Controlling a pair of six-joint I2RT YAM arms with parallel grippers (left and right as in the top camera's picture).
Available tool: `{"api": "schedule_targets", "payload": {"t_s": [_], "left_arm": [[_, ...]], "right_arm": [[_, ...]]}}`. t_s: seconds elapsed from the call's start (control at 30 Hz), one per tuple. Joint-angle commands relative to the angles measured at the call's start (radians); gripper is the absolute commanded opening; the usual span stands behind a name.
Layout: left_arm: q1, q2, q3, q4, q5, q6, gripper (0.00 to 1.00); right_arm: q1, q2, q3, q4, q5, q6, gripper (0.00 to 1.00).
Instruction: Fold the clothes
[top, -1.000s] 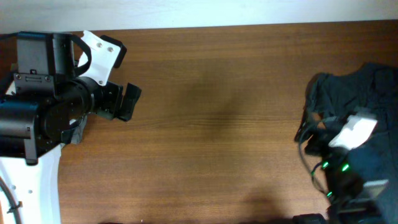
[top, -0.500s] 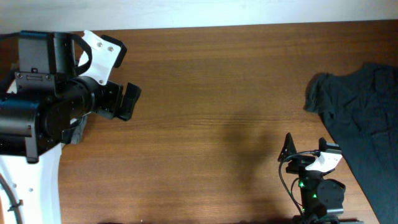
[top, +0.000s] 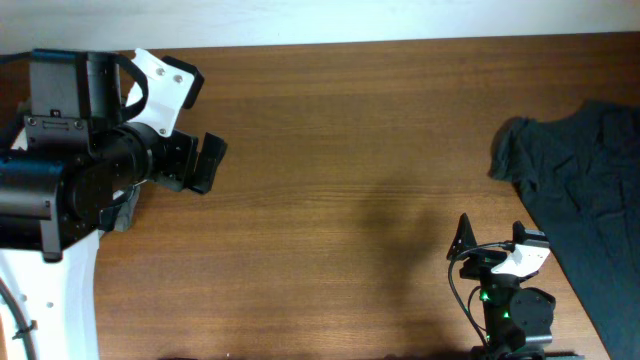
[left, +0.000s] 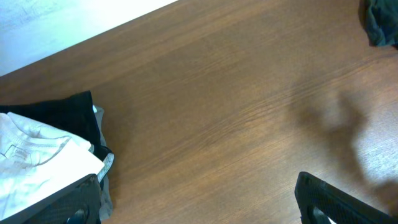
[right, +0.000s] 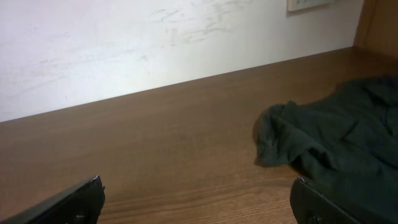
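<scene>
Both hands empty, fingers apart: left hand (top: 207, 163) far left, right hand (top: 495, 245) near front edge. Dark shirt (top: 585, 180) lies rumpled at tabletop (top: 350, 130) right side, unfolded. Next, prob.: right hand pinches its near edge & drags it to centre.

Table (top: 340, 180): brown wood grain, smooth, low sheen. Dark shirt (top: 585, 170): matt, wrinkled cloth. White garment (left: 37, 158): soft cloth, stitched edge. Wall (right: 124, 43): scuffed matt paint.

A dark slate-blue shirt (top: 585, 175) lies rumpled, unfolded, far right; a white garment (left: 37, 158) rests atop a black garment (left: 84, 115).
</scene>
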Motion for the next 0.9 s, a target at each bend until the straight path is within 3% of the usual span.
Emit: {"api": "schedule_targets", "payload": {"t_s": [0.0, 0.07, 0.17, 0.23, 0.37, 0.5, 0.63, 0.87], "left_arm": [[-0.003, -0.004, 0.004, -0.027, -0.016, -0.017, 0.99], [-0.003, -0.001, 0.004, -0.094, -0.023, -0.017, 0.99], [-0.002, -0.030, -0.007, -0.055, -0.066, -0.014, 0.99], [0.000, -0.101, -0.111, 0.147, -0.067, -0.013, 0.99], [0.000, -0.314, -0.496, 0.546, -0.068, -0.014, 0.99], [0.000, -0.537, -0.860, 0.838, -0.070, -0.028, 0.99], [0.002, -0.760, -1.168, 1.047, -0.087, -0.047, 0.99], [0.015, -1.087, -1.560, 1.221, -0.117, -0.070, 0.99]], "right_arm": [[-0.010, -0.008, -0.012, 0.006, -0.005, -0.001, 0.99], [-0.010, -0.008, -0.012, 0.006, -0.005, -0.001, 0.99], [-0.010, -0.008, -0.012, 0.006, -0.005, -0.001, 0.99], [-0.010, -0.008, -0.012, 0.006, -0.005, -0.001, 0.99], [-0.010, -0.008, -0.012, 0.006, -0.005, -0.001, 0.99], [-0.010, -0.008, -0.012, 0.006, -0.005, -0.001, 0.99], [-0.010, -0.008, -0.012, 0.006, -0.005, -0.002, 0.99], [-0.010, -0.008, -0.012, 0.006, -0.005, -0.001, 0.99]]}}
